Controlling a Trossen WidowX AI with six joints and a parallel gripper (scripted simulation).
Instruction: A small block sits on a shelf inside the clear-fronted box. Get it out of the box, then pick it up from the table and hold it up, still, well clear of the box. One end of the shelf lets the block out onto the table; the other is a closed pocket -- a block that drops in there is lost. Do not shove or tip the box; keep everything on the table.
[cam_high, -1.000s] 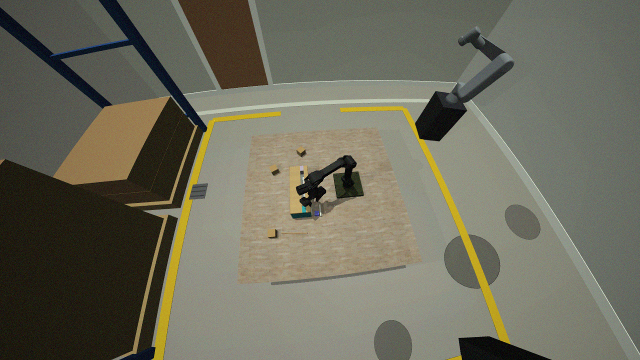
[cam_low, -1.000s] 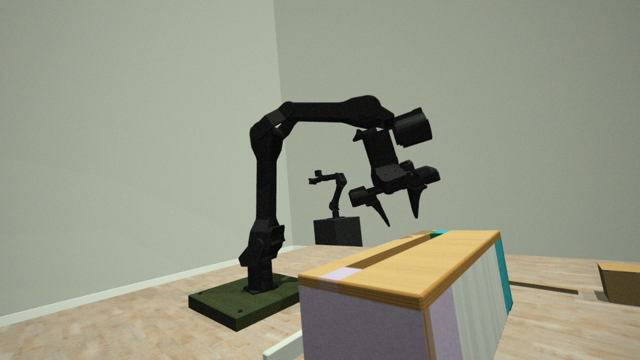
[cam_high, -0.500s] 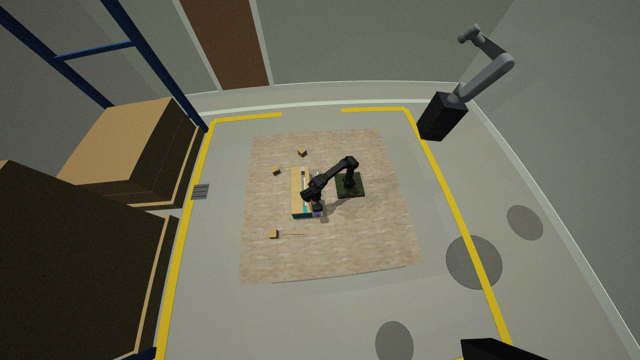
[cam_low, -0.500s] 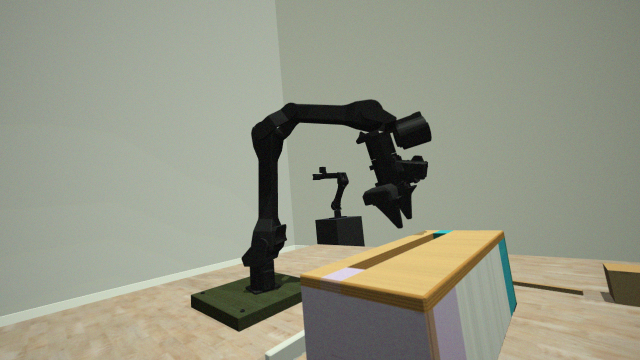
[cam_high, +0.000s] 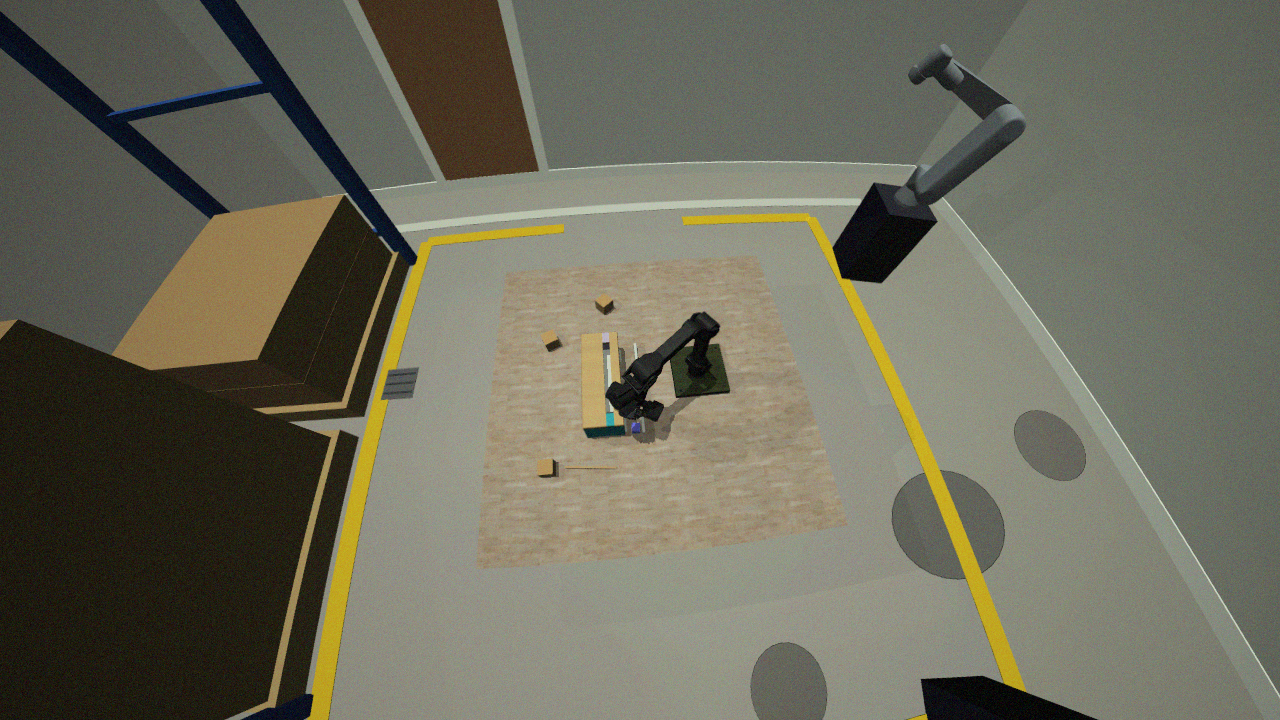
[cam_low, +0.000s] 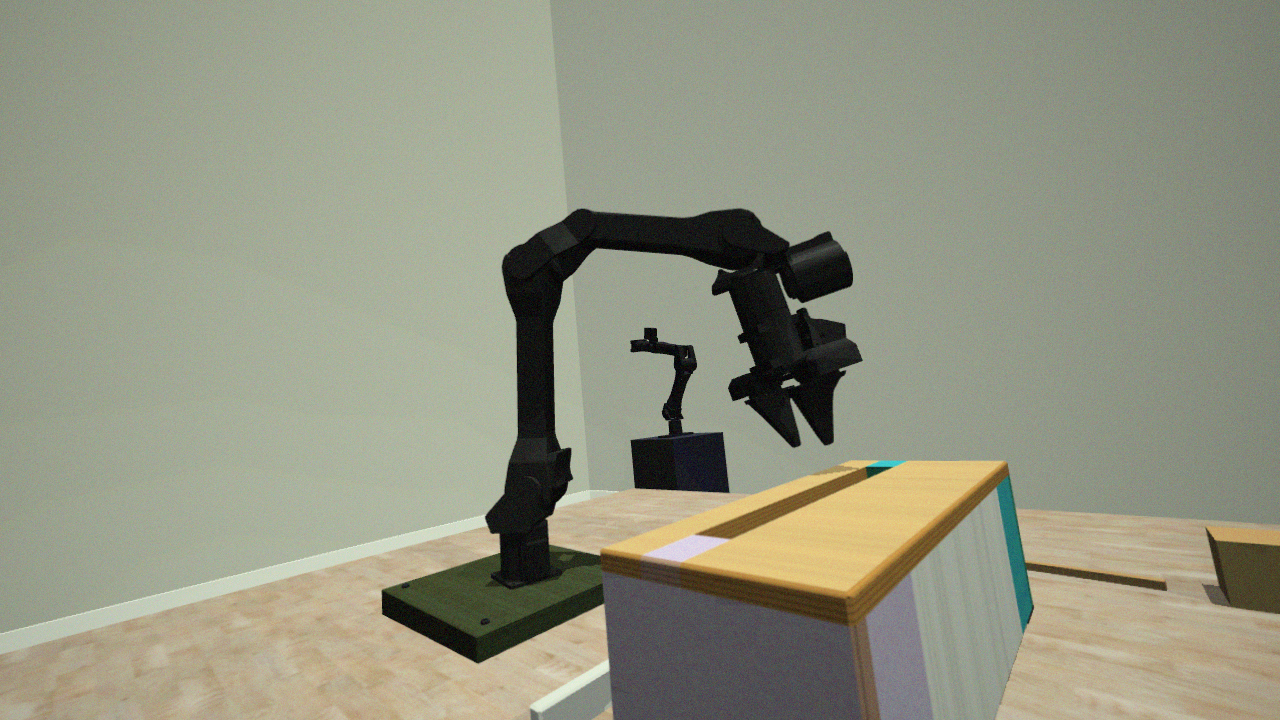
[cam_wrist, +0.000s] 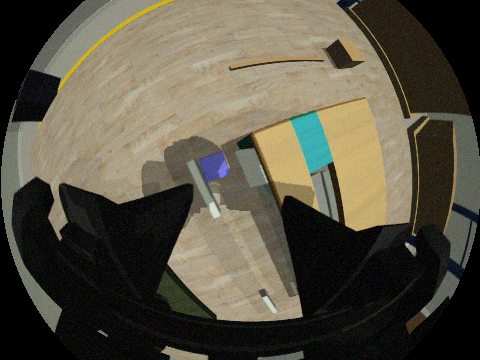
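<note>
The small blue block (cam_high: 636, 428) (cam_wrist: 214, 166) lies on the table outside the box, by its front at the teal end. The long wooden-topped box (cam_high: 592, 385) (cam_low: 913, 510) (cam_wrist: 352, 185) stands upright, with a slot along its top. Its teal end (cam_high: 604, 430) (cam_low: 1015, 546) (cam_wrist: 311, 141) is nearest the block, and its lilac end (cam_low: 686, 548) is at the opposite end. My gripper (cam_low: 812, 444) (cam_wrist: 238, 196) is open and empty, pointing down above the box's height. In the wrist view the block shows ahead of the gap between the fingertips.
A pale low strip (cam_wrist: 202, 185) lies right beside the block, on the side away from the box. Another pale strip (cam_low: 572, 689) (cam_wrist: 268, 301) is farther along the box front. A thin wooden stick (cam_high: 590, 467) (cam_wrist: 277, 62) and a wooden cube (cam_high: 546, 467) (cam_wrist: 345, 54) lie beyond the teal end.
</note>
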